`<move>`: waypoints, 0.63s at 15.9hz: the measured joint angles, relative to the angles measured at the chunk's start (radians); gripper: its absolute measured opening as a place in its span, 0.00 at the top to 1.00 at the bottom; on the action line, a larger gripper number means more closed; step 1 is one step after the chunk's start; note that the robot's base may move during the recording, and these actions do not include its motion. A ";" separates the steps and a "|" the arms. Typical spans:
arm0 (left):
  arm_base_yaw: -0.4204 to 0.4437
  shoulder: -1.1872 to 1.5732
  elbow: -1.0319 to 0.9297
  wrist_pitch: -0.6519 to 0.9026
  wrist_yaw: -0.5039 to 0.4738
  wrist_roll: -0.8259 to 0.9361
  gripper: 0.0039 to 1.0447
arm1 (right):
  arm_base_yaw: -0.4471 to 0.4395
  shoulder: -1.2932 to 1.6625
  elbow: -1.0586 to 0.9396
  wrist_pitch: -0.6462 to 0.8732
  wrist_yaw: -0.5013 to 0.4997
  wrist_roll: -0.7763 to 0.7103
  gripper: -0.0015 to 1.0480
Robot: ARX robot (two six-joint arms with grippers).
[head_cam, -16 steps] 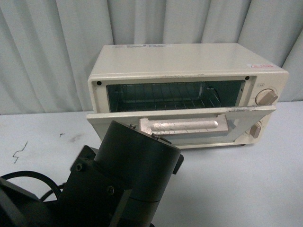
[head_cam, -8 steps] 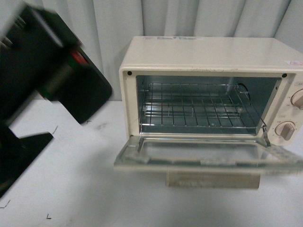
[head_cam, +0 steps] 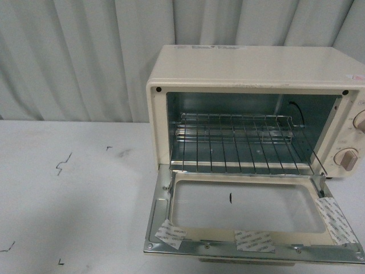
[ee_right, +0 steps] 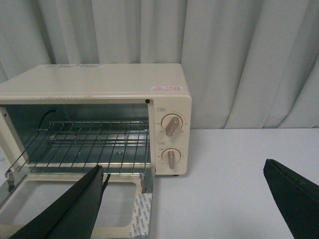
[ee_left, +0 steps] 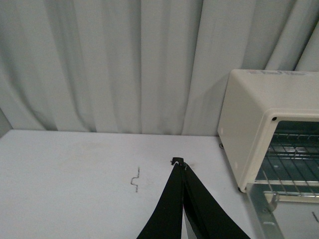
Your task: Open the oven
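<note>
Pleated grey curtains are hanging behind; cream-white boxy toaster oven is standing open just beyond the right gripper, its fingers parted wide; left gripper is pressing its fingers together.

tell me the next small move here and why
Likely none on the oven: its door already lies flat open, showing the rack. I'd just park both arms; the left gripper, shut, and right gripper, open, touch nothing.

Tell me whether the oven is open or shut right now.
Open. The oven has its door folded down flat in front, and the wire rack inside is fully exposed.
</note>
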 joint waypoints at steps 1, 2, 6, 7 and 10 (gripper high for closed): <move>0.031 -0.039 -0.011 -0.022 0.031 0.002 0.99 | 0.000 0.000 0.000 0.000 0.000 0.000 0.06; 0.054 -0.068 -0.022 -0.040 0.054 0.002 0.99 | 0.000 0.000 0.000 0.000 0.000 0.000 0.06; 0.134 -0.179 -0.053 -0.124 0.136 0.002 0.99 | 0.000 0.000 0.000 0.000 0.000 0.000 0.06; 0.153 -0.212 -0.057 -0.145 0.155 0.003 0.99 | 0.000 0.000 0.000 0.000 0.000 0.000 0.06; 0.288 -0.270 -0.088 -0.169 0.267 0.003 0.99 | 0.000 0.000 0.000 0.000 0.000 0.000 0.06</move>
